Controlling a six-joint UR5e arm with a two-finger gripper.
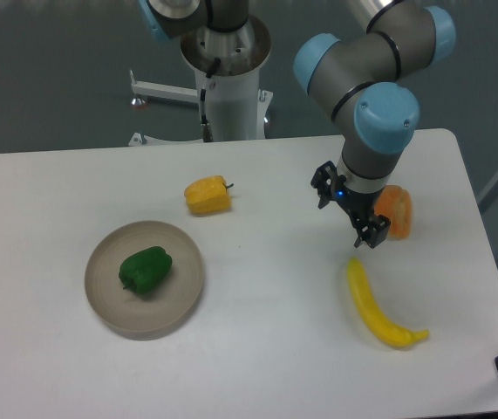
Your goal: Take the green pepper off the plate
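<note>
White tabletop is filling most of the view, with a dark grey floor showing behind it and the arm's white pedestal standing at the far edge. On the left part of the table, the plate is sitting flat, and the green pepper is lying on it, slightly toward the plate's far side, its glossy lumpy body resting inside the raised rim.

Over the right part of the table, the arm is reaching down, and its gripper is hanging above the surface with its two black fingers spread apart and nothing between them. The green pepper is lying well apart from those jaws, off to their left and a little nearer the camera, with a broad stretch of bare table between them.

Between plate and gripper, toward the back, a yellow bell pepper is lying on its side with its short stem pointing right. Just behind the gripper, an orange object is sitting on the table, partly hidden by the wrist; whether the fingers are touching it cannot be told. Just below the gripper, nearer the camera, a yellow banana is lying, curving toward the table's front right.
</note>
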